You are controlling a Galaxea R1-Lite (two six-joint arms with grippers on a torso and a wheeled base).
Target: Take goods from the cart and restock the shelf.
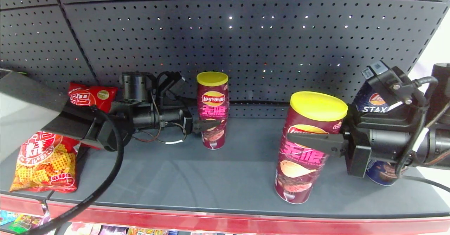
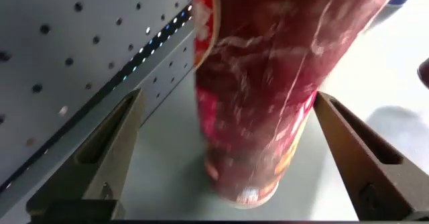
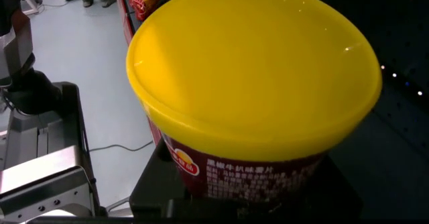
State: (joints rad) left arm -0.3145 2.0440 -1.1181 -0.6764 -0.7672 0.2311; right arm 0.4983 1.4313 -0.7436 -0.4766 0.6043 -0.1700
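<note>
Two maroon chip canisters with yellow lids stand on the grey shelf (image 1: 197, 178). The back canister (image 1: 212, 110) sits near the pegboard wall. My left gripper (image 1: 210, 123) is open around its lower half. In the left wrist view the left finger stands clear of this canister (image 2: 261, 117) and the right finger's tip is right at its side. The front canister (image 1: 309, 147) stands near the shelf's front edge, and my right gripper (image 1: 304, 140) is shut on its middle from the right. Its yellow lid (image 3: 255, 70) looms close in the right wrist view.
A red snack bag (image 1: 93, 96) leans at the back left and an orange snack bag (image 1: 45, 164) lies at the front left. A blue canister (image 1: 372, 103) stands behind my right wrist. Open shelf lies between the two maroon canisters. The red shelf lip (image 1: 246, 222) marks the front edge.
</note>
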